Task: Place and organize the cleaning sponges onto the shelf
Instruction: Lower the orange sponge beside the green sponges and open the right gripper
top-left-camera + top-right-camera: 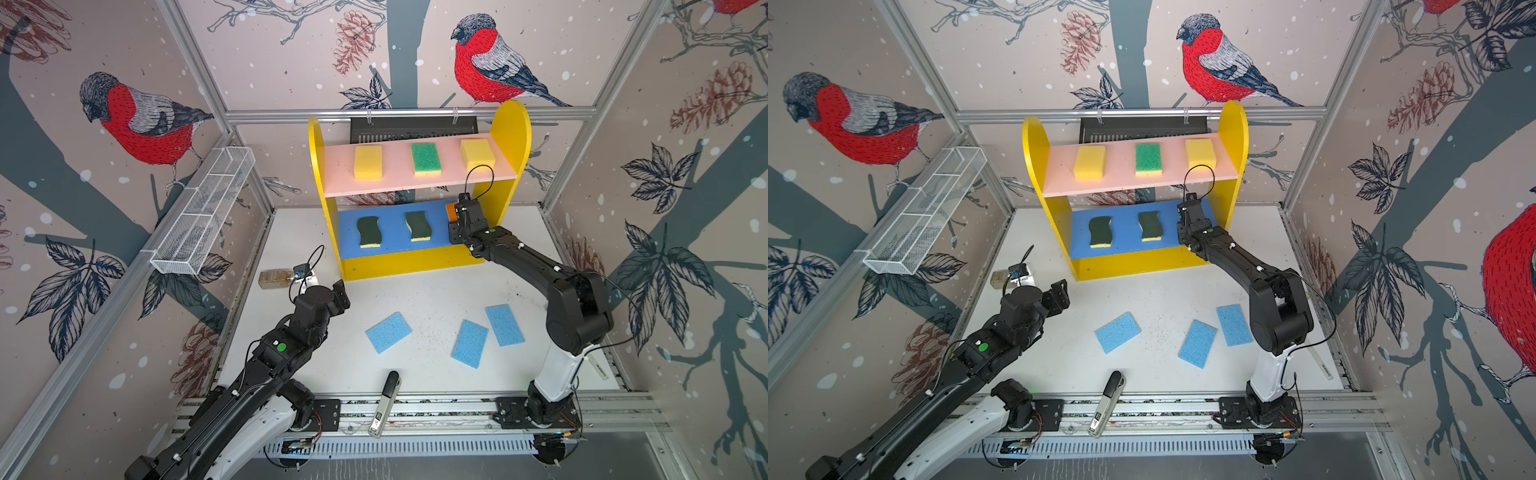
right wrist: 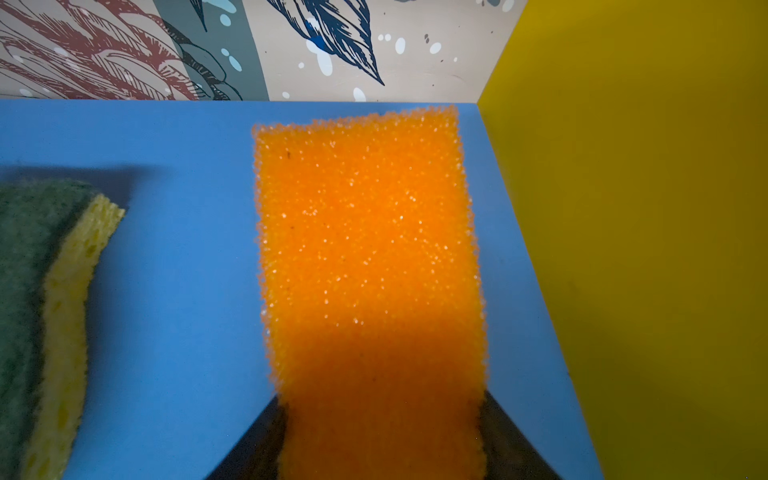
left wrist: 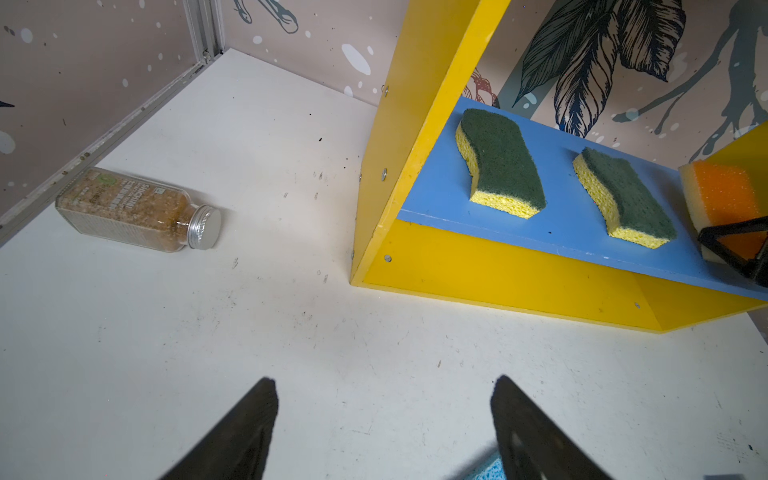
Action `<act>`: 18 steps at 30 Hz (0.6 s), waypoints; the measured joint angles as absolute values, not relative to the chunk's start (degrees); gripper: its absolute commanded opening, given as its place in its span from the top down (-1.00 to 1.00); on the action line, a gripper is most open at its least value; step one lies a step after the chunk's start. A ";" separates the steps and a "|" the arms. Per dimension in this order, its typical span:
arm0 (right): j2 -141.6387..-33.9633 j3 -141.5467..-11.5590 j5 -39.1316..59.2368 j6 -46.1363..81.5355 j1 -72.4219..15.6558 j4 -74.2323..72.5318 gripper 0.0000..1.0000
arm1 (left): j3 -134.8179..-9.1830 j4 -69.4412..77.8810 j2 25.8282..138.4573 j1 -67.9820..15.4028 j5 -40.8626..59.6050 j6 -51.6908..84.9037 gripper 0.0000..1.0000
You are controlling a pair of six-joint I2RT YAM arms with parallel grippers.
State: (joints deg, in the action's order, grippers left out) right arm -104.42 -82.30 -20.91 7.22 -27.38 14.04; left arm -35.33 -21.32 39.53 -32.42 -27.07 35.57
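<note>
Closest to my lens, the orange-topped sponge (image 2: 365, 249) sits pinched between the right gripper (image 2: 380, 399) jaws over the blue lower board (image 2: 174, 291). Its long axis runs straight away from the wrist, parallel to the yellow side (image 2: 623, 249). The left gripper (image 3: 386, 379) hangs wide and empty.

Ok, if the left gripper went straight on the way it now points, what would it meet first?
Probably the bare table: the left gripper, open and empty, angles down toward it. The yellow side of the shelf lies farther along, and the bottle sits off to one side. Depth is unclear.
</note>
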 measured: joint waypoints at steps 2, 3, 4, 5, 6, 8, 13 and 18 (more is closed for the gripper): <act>-104.53 -82.48 -20.88 7.25 -27.38 14.00 -0.23 | -35.33 -21.26 39.53 -32.42 -27.07 35.55 -0.63; -104.53 -82.48 -20.88 7.25 -27.38 14.06 -0.23 | -35.33 -21.26 39.55 -32.42 -27.07 35.55 -0.63; -104.53 -82.48 -20.88 7.25 -27.38 14.09 -0.23 | -35.33 -21.26 39.55 -32.42 -27.07 35.55 -0.63; -104.53 -82.50 -20.86 7.25 -27.38 14.09 -0.23 | -35.33 -21.26 39.55 -32.40 -27.07 35.53 -0.63; -104.57 -82.52 -20.86 7.25 -27.38 14.13 -0.23 | -35.33 -21.26 39.55 -32.40 -27.07 35.53 -0.63; -104.68 -82.72 -20.84 7.27 -27.38 14.33 -0.23 | -35.33 -21.26 39.55 -32.40 -27.07 35.53 -0.63; -104.68 -82.83 -20.45 7.35 -27.38 15.22 -0.24 | -35.33 -21.26 39.59 -32.40 -27.07 35.51 -0.63; -104.68 -83.57 -20.43 7.44 -27.38 16.60 -0.25 | -35.33 -21.04 40.16 -32.40 -27.07 35.48 -0.63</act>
